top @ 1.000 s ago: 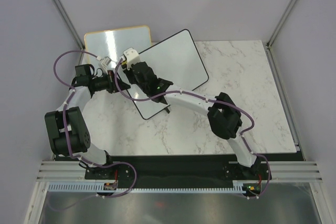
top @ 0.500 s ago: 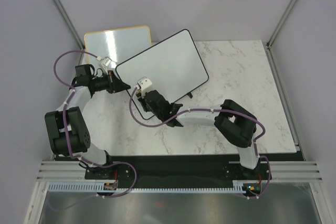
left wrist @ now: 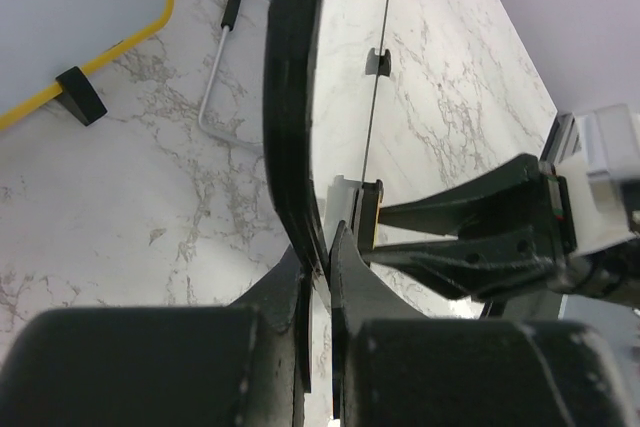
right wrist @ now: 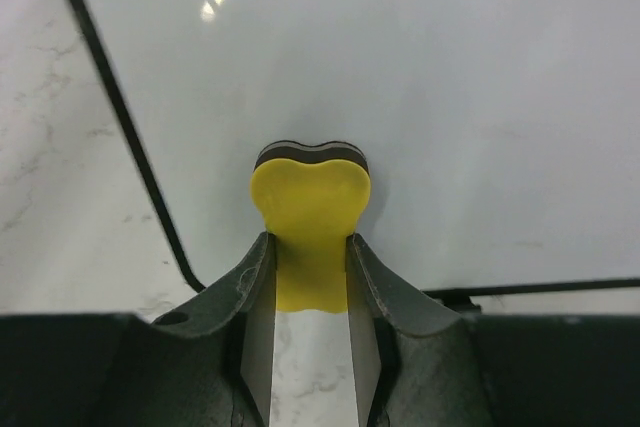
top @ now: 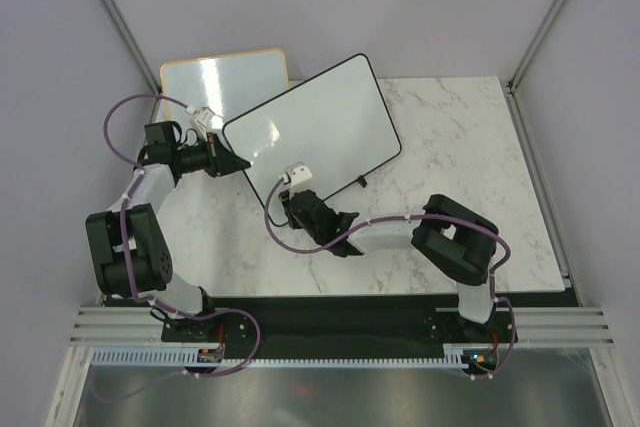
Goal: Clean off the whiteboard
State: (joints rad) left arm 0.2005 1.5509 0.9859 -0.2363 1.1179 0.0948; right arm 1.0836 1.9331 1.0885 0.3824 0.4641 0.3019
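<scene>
- Top view: the whiteboard (top: 325,127) lies slanted across the far-left middle of the bench (top: 470,137). Its far-left edge overlaps a corner of the orange-framed board (top: 215,72). The left jaws are clamped on its left edge, and the right jaws sit at its near edge. No scribble shows on the white face from here.
- Left wrist view: the black frame (left wrist: 293,97) of the whiteboard runs edge-on, pinched between the closed left jaws. The whiteboard's bent wire stand shows to the left, running behind the whiteboard.
- Right wrist view: the right jaws grip a yellow eraser (right wrist: 310,207). Its dark felt is pressed to the white face close to the near-left corner of the whiteboard.
- Doing the step well, as I judge it: hold the felt flat, press evenly and sweep in overlapping strokes from the near edge to the far one. The left clamp must stay firm so the whiteboard neither skids nor tips on its feet.
- Containers: none shows in any view.
</scene>
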